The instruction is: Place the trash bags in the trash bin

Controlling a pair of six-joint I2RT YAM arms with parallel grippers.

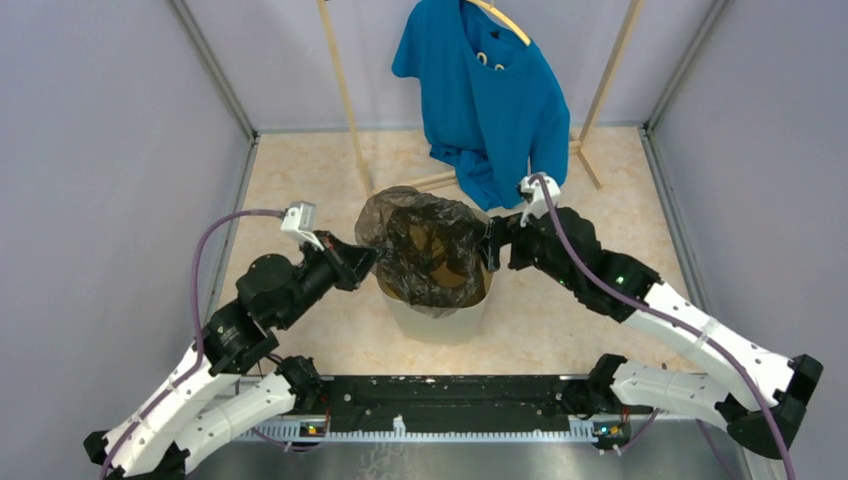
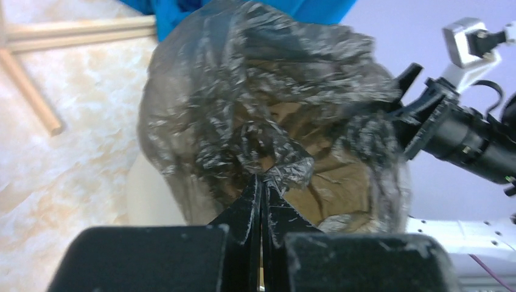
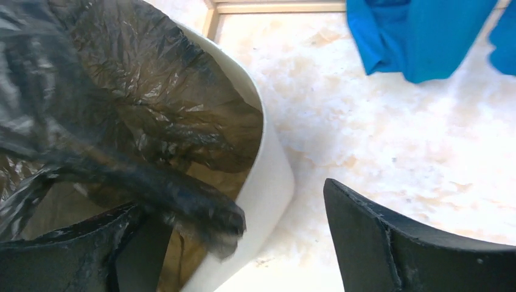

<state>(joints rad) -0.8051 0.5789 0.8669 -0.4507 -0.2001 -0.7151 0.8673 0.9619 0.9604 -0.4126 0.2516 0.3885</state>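
Note:
The cream-beige trash bin (image 1: 440, 322) stands mid-floor. The dark translucent trash bag (image 1: 428, 248) lies over its mouth, partly sunk inside and bulging above the far-left rim. My left gripper (image 1: 364, 256) is at the bin's left side, shut on a bunched fold of the bag (image 2: 268, 164); the jaws meet around the plastic (image 2: 263, 177). My right gripper (image 1: 494, 242) is open at the bin's right rim. In the right wrist view it (image 3: 231, 198) straddles the bin wall (image 3: 268, 176): one finger is under the bag (image 3: 152, 91) inside, and the other finger (image 3: 389, 243) is outside.
A blue T-shirt (image 1: 490, 95) hangs on a wooden rack (image 1: 345, 90) just behind the bin, its hem close to my right wrist. The rack's floor bars (image 2: 36, 91) lie at the back. Grey walls enclose both sides.

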